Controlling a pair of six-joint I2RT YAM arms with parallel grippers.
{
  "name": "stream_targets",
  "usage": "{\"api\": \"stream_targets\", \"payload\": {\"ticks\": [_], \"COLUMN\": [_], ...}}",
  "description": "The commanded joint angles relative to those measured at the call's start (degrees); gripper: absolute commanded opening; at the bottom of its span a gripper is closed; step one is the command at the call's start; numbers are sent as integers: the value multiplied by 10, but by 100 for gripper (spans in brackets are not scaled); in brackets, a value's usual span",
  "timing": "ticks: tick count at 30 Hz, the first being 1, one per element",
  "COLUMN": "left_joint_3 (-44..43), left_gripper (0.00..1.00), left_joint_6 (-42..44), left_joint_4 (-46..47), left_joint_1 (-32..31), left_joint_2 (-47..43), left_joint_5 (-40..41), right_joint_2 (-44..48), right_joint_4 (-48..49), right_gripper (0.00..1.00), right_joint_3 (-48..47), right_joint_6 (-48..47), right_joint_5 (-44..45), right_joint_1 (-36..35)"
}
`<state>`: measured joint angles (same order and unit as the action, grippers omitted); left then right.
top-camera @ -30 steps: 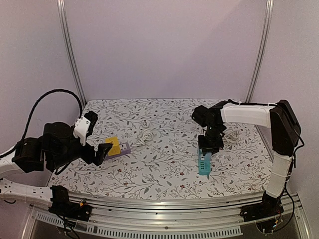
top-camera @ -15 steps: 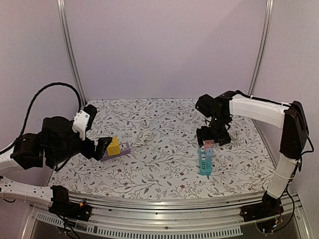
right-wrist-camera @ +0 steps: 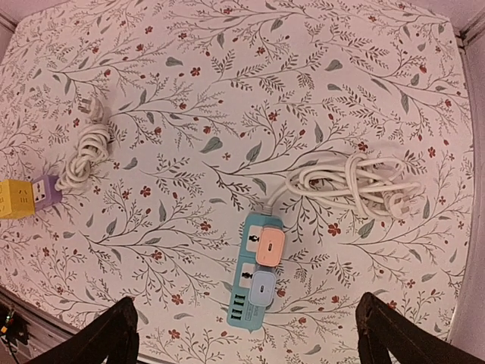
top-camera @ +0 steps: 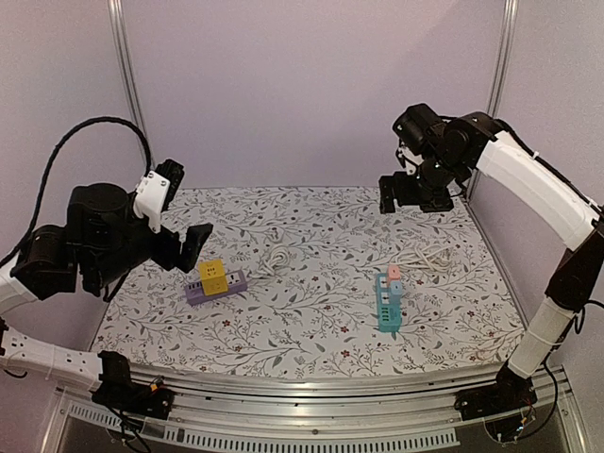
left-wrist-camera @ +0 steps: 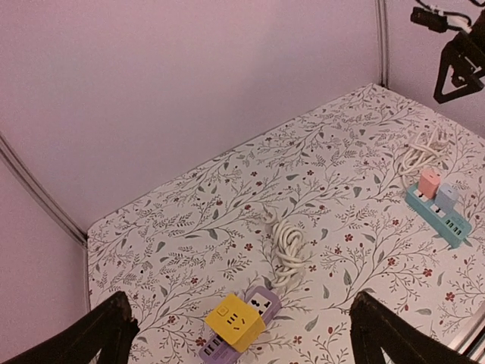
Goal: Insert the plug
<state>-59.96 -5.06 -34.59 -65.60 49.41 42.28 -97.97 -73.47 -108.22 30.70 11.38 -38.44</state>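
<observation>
A teal power strip lies on the flowered table at the right. A pink plug and a pale blue plug sit in its sockets. My right gripper hangs high above the strip, open, with nothing between its fingers. At the left a purple power strip carries a yellow cube plug. My left gripper is open and empty above it.
A coiled white cable runs from the purple strip. Another white coil lies behind the teal strip. Metal corner posts and walls close the table at the back and sides.
My right gripper opened, left the pink plug seated in the teal strip, and rose up and back toward the rear wall. The left arm lifted slightly.
</observation>
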Motion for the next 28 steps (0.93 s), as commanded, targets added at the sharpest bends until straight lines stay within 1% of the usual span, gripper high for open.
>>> {"api": "stream_targets", "payload": {"ticks": [1, 5, 7, 10, 14, 19, 23, 28], "left_joint_3": [-61, -132, -169, -197, -203, -207, -206, -206], "left_gripper": [100, 100, 100, 99, 100, 100, 100, 100], "left_joint_6": [45, 50, 46, 28, 2, -34, -63, -88], "left_joint_4": [7, -17, -33, -44, -44, -57, -70, -85], "left_joint_1": [2, 23, 39, 64, 86, 89, 89, 88], "left_joint_2": [44, 93, 112, 131, 140, 147, 144, 143], "left_joint_5": [34, 51, 58, 48, 24, 7, 2, -4], "right_joint_2": [45, 78, 100, 145, 215, 290, 323, 334], "right_joint_4": [-2, 31, 50, 82, 116, 139, 142, 148], "right_gripper": [99, 99, 99, 99, 99, 99, 99, 99], "right_joint_3": [-67, -82, -70, -31, 44, 127, 156, 167], "right_joint_6": [-51, -69, -63, -53, -35, -12, -9, -10], "right_joint_5": [23, 35, 39, 38, 52, 55, 57, 63], "right_joint_1": [3, 4, 3, 3, 3, 4, 3, 3]}}
